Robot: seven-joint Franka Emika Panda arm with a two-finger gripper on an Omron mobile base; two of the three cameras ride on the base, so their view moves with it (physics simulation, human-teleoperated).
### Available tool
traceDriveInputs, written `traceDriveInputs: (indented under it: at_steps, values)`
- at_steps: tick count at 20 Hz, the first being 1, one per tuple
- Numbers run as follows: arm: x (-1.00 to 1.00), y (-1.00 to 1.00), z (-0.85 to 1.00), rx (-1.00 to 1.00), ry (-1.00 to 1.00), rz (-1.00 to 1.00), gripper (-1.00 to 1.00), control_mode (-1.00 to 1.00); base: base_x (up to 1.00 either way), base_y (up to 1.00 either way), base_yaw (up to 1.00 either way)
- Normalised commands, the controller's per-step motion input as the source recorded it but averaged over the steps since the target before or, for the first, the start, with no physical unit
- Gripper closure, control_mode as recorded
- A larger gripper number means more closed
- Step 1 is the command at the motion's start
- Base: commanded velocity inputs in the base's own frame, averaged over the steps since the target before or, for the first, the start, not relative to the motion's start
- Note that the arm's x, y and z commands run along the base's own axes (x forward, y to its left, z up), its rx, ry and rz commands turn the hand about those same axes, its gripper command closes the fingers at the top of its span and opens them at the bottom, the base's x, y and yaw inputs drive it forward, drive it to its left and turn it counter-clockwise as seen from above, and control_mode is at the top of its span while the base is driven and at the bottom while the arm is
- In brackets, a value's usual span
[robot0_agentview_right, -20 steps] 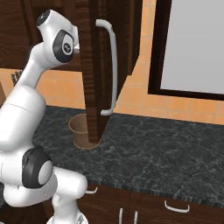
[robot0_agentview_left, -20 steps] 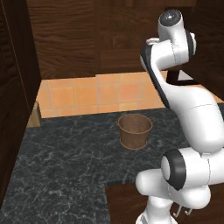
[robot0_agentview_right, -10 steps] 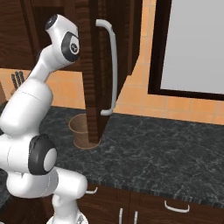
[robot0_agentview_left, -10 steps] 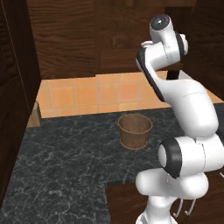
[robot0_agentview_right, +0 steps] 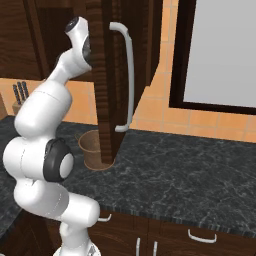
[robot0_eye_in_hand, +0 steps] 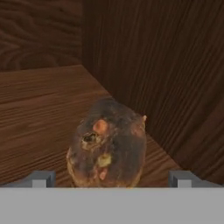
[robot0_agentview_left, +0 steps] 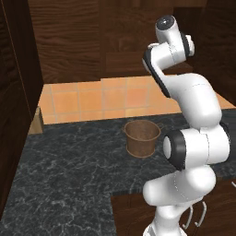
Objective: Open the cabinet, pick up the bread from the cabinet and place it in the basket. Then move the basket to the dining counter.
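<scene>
Since the earlier pictures the arm's upper links have been swung further up and in toward the cabinet (robot0_agentview_right: 107, 75), while the basket (robot0_agentview_left: 142, 137) has been left where it was on the black worktop (robot0_agentview_left: 69, 170). Seen from the hand, the gripper (robot0_eye_in_hand: 111, 178) is spread wide and grasps nothing: one fingertip (robot0_eye_in_hand: 40, 179) is seen low at the left and the other at the right, with the bread (robot0_eye_in_hand: 107, 145) between them and just beyond, centred in the gap. No touch between bread and fingertips can be made out. The bread is a roundish brown lump with darker patches, resting on the cabinet's wooden shelf (robot0_eye_in_hand: 39, 113), near the corner where the dark back and side walls meet; the side wall is seen to the right of the gripper. From the right base view the cabinet door is seen standing open, edge on, its silver handle (robot0_agentview_right: 127, 75) facing right, and the basket is partly hidden behind the door's lower edge.
</scene>
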Motion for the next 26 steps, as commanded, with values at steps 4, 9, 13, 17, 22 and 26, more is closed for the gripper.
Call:
traceDriveInputs:
  at_steps: [4,9,13,17,22,26]
  values:
    - [0.34,-0.15,-0.12,0.0,0.0,0.0,-1.0,-1.0,0.0,0.0,0.0]
    - [0.29,-0.08,-0.19,0.0,0.0,0.0,-1.0,-1.0,0.0,0.0,0.0]
    - [0.16,-0.03,-0.32,0.0,0.0,0.0,1.0,-1.0,0.0,0.0,0.0]
    - [-0.15,0.0,-0.47,0.01,0.0,0.0,1.0,-1.0,0.0,0.0,0.0]
    - [-0.89,0.44,-0.15,0.11,-0.1,0.0,1.0,-1.0,0.0,0.0,0.0]
    - [-1.0,0.59,0.01,0.11,0.0,0.02,1.0,-1.0,0.0,0.0,0.0]
